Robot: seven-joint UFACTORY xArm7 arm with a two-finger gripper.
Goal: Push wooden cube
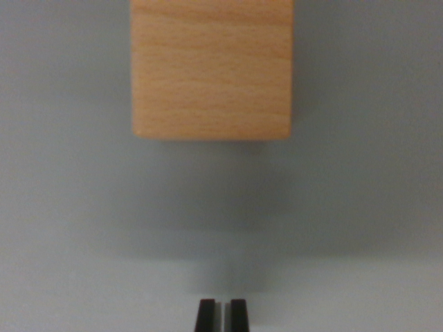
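Note:
A light wooden cube [212,69] fills the top centre of the wrist view, resting on a plain grey surface [83,228]; its top edge is cut off by the frame. My gripper [221,315] shows at the bottom centre as two black fingertips standing almost together, with only a thin slit between them and nothing held. The fingertips sit well below the cube in the picture, apart from it, with a soft shadow on the surface between them.
Bare grey surface surrounds the cube on the wrist view's left, right and below. No other objects or edges show.

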